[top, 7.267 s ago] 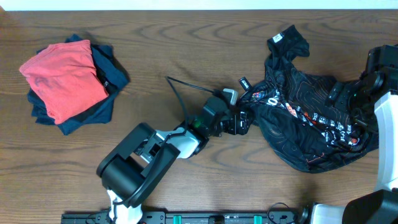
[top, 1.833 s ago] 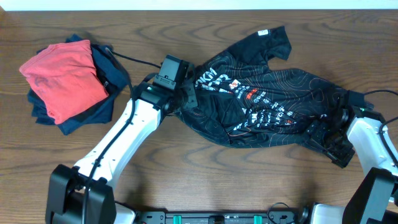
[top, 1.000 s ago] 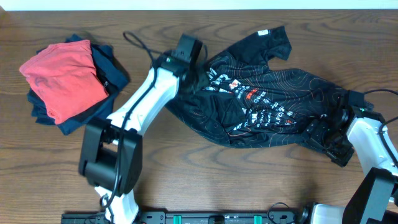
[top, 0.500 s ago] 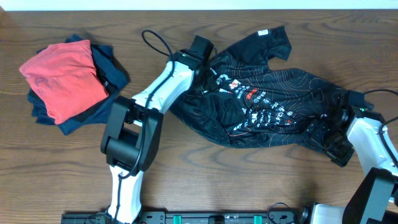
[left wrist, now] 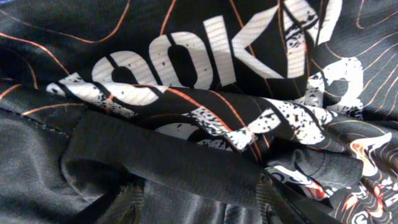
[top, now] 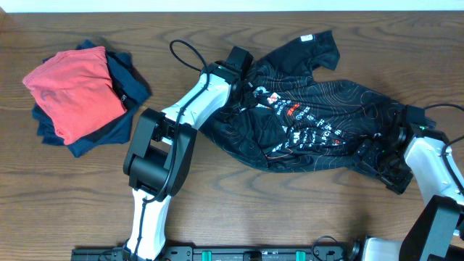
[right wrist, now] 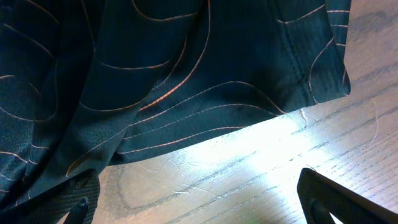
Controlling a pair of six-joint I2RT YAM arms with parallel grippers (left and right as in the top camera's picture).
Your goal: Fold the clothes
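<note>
One crumpled jersey [top: 312, 123], and I am spreading it flat. Right pincer [right wrist: 196, 199] is apart; left pincer [left wrist: 199, 205], I cannot tell. Next, I think, pull its edge.

free: bare surface [top: 290, 210] along the robot side | blocked: jersey [top: 319, 123] centre-right; folded stack [top: 76, 98] far left; left arm [top: 190, 109] between

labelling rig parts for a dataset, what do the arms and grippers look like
Both are glossy white rounded links joined by chunky black housings. The left arm ends in a boxy black left gripper, with a thin black cable looping above it. The right arm carries a matching black right gripper and its own thin cable. No readable markings.
</note>
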